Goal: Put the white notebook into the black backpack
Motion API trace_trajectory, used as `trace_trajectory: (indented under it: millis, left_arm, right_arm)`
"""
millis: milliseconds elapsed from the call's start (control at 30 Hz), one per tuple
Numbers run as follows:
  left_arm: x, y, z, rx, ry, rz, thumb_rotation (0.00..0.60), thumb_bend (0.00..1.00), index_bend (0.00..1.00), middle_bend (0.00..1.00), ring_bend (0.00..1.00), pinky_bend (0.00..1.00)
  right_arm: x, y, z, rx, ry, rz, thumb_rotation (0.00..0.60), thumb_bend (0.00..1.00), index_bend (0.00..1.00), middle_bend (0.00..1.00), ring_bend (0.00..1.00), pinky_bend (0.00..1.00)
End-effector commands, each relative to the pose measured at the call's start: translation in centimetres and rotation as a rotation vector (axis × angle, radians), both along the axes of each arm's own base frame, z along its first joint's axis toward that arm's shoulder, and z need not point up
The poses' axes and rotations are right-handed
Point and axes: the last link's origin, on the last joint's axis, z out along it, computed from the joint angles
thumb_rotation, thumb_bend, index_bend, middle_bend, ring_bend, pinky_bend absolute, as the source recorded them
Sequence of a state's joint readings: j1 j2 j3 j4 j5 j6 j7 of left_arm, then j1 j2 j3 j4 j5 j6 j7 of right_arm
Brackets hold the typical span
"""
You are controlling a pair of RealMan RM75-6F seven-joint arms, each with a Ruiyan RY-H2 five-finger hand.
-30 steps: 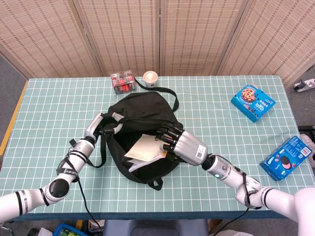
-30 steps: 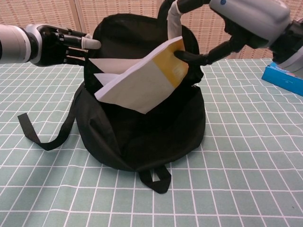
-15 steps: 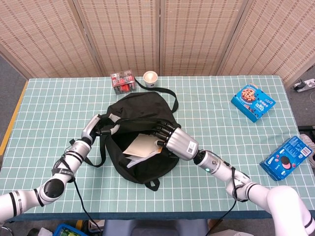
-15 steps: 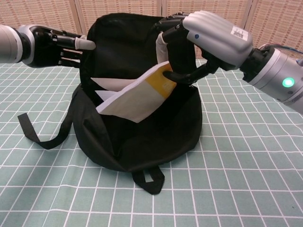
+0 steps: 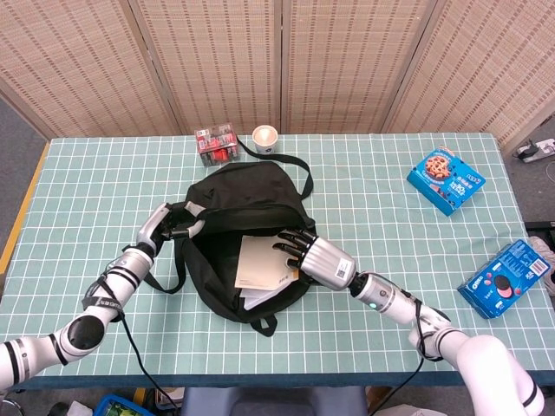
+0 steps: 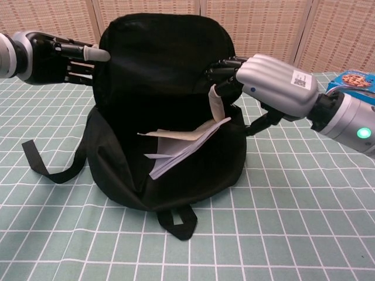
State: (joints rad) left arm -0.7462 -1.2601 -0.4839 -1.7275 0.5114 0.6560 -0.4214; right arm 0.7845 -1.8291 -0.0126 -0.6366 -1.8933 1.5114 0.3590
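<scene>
While the left hand [image 5: 176, 224] gripped the black backpack [image 5: 251, 195] rim, the right hand [image 6: 266, 85], fingers loosely curled, should nudge the white notebook [image 5: 263, 271] deeper, I reckoned.

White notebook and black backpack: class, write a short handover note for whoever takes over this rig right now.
Left hand holds the black backpack open at its left rim.
Right hand is at the right edge of the opening, fingers at the rim; whether it grips anything is unclear.
White notebook lies in the opening, pages splayed, part still showing.
Done: notebook is mostly in.
Left: push it fully down, then withdraw both hands.
</scene>
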Motion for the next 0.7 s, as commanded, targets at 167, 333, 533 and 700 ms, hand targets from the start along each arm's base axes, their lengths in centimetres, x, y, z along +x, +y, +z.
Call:
trace_trajectory:
  millis: [167, 333, 533, 700]
  left_arm:
    - [-0.3, -0.1, 0.1, -0.005, -0.001, 0.003, 0.6, 0.43, 0.74, 0.38, 0.32, 0.21]
    - [-0.4, -0.1, 0.2, -0.011, -0.002, 0.007, 0.6, 0.43, 0.74, 0.38, 0.32, 0.21]
    - [-0.4, -0.3, 0.2, -0.022, -0.007, 0.008, 0.6, 0.43, 0.74, 0.38, 0.32, 0.22]
    - [-0.4, -0.4, 0.1, -0.035, -0.007, 0.005, 0.6, 0.43, 0.74, 0.37, 0.31, 0.22]
  right_arm:
    - [-0.2, -0.5, -0.5, -0.041, 0.057, 0.002, 0.6, 0.42, 0.74, 0.24, 0.15, 0.18]
    - [0.2, -1.0, -1.2, -0.063, 0.081, -0.003, 0.6, 0.42, 0.74, 0.23, 0.13, 0.17]
    - [0.8, -1.3, -2.3, -0.076, 0.118, -0.004, 0.6, 0.42, 0.74, 0.22, 0.12, 0.16]
    - [1.2, -1.6, -3.2, -0.122, 0.163, 0.002, 0.6, 0.41, 0.74, 0.2, 0.1, 0.14]
